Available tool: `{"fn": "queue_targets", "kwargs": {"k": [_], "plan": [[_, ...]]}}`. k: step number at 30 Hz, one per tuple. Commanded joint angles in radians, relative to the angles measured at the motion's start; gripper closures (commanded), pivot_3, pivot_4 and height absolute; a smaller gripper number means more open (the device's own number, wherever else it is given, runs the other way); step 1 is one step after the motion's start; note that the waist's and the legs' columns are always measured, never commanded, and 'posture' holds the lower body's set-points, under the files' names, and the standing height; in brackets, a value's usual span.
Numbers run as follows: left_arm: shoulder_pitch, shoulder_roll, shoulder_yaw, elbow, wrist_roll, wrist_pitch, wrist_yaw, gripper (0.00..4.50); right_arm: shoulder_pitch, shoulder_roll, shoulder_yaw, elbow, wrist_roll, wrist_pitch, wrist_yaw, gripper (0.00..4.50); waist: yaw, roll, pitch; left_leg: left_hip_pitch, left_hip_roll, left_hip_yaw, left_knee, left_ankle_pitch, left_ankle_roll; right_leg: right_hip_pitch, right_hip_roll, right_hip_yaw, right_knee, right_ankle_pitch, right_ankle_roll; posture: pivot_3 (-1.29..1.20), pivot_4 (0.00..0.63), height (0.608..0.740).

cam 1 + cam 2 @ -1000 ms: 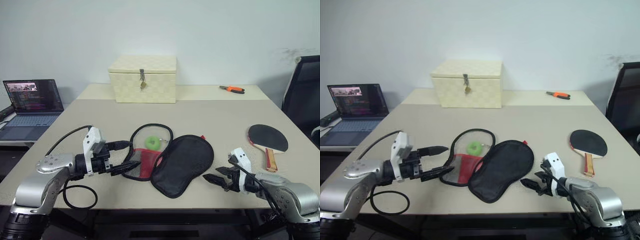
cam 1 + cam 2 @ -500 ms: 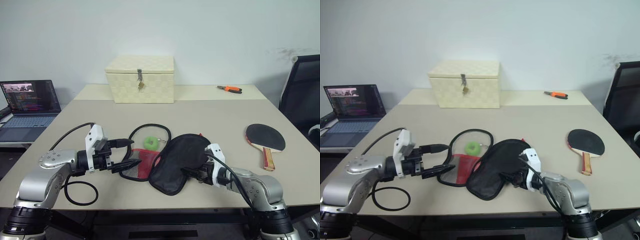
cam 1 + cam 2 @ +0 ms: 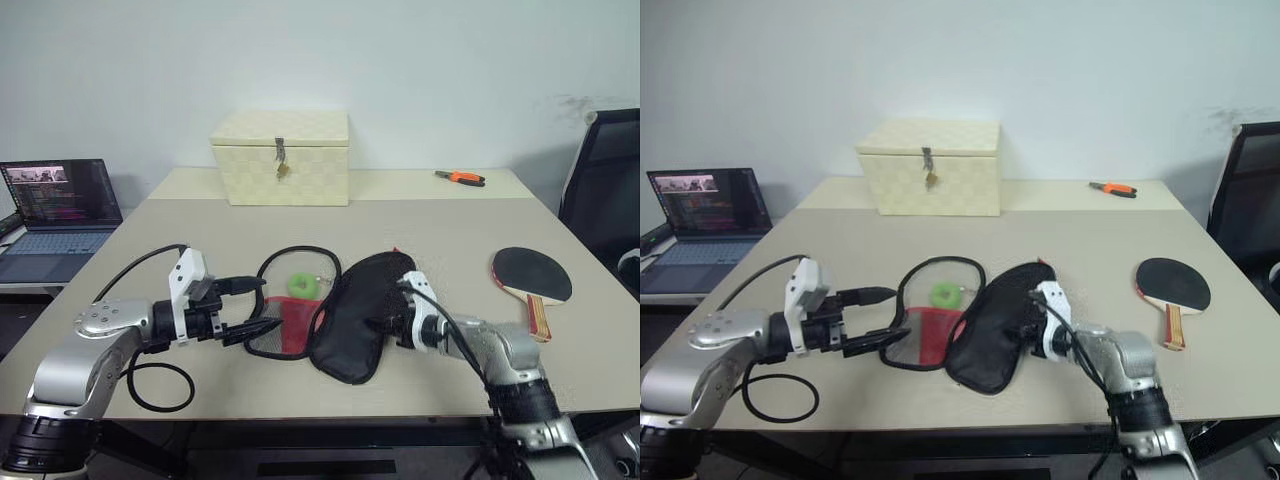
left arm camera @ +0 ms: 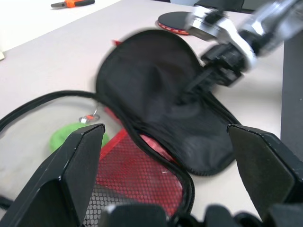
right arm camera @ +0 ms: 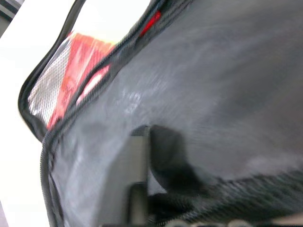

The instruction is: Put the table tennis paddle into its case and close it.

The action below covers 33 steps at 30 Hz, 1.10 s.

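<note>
Presumably the right pincer (image 3: pixel 392 322), pinched shut on the open case's (image 3: pixel 362 312) black flap, could drag the whole pouch while the left pincer (image 3: pixel 262 312) gapes empty at nine o'clock, stranding the paddle (image 3: pixel 532 277) at three o'clock.

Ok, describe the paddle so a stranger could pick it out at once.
Start at the beige table and go to its right side, toward the black chair. The paddle lies flat there, alone, well right of the open case. It alone has a round black face, red rim and short wooden handle.
</note>
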Motion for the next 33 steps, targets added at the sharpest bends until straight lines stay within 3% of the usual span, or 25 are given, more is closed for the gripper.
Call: {"fn": "queue_targets", "kwargs": {"k": [1, 11, 18, 30, 33], "plan": [[0.01, 0.01, 0.04, -0.04, -0.015, 0.003, 0.014, 0.0, -0.103, -0.046, 0.0, 0.128, -0.032, -0.076, 0.08, 4.45, 0.0, 0.0, 0.0, 0.0, 0.0, 0.0, 0.0, 0.0, 0.0, -0.001, 0.0, 0.0, 0.0, 0.0, -0.001, 0.0, 0.15, 0.74], [0.054, 0.014, 0.075, -0.075, -0.015, 0.003, 0.041, 0.0, -0.392, -0.125, 0.15, 0.679, -0.27, -0.423, 0.329, 4.45, -0.001, 0.0, 0.0, -0.003, 0.0, 0.004, -0.001, 0.0, 0.0, -0.006, 0.0, 0.0, 0.001, 0.001, -0.002, 0.0, 0.15, 0.74], [0.068, 0.016, 0.092, -0.086, -0.01, -0.005, 0.052, 0.0, -0.534, -0.137, 0.195, 0.954, -0.422, -0.637, 0.398, 4.45, -0.001, 0.0, 0.0, -0.004, 0.0, 0.004, -0.001, 0.0, 0.0, -0.006, -0.001, 0.0, 0.001, 0.001, -0.002, 0.0, 0.15, 0.74], [0.075, 0.008, 0.09, -0.097, -0.008, -0.014, 0.064, 0.0, -0.583, -0.136, 0.165, 1.095, -0.522, -0.725, 0.395, 4.45, 0.0, 0.001, 0.0, -0.004, 0.0, 0.003, -0.001, 0.0, 0.0, -0.006, -0.002, 0.0, 0.001, 0.002, -0.003, 0.0, 0.15, 0.74], [0.065, 0.008, 0.084, -0.096, -0.01, -0.013, 0.059, 0.0, -0.584, -0.128, 0.147, 1.105, -0.532, -0.74, 0.338, 3.8, 0.0, 0.001, 0.0, -0.004, 0.0, 0.003, -0.001, 0.0, 0.0, -0.006, -0.002, 0.0, 0.002, 0.002, -0.003, 0.0, 0.15, 0.74]]}}
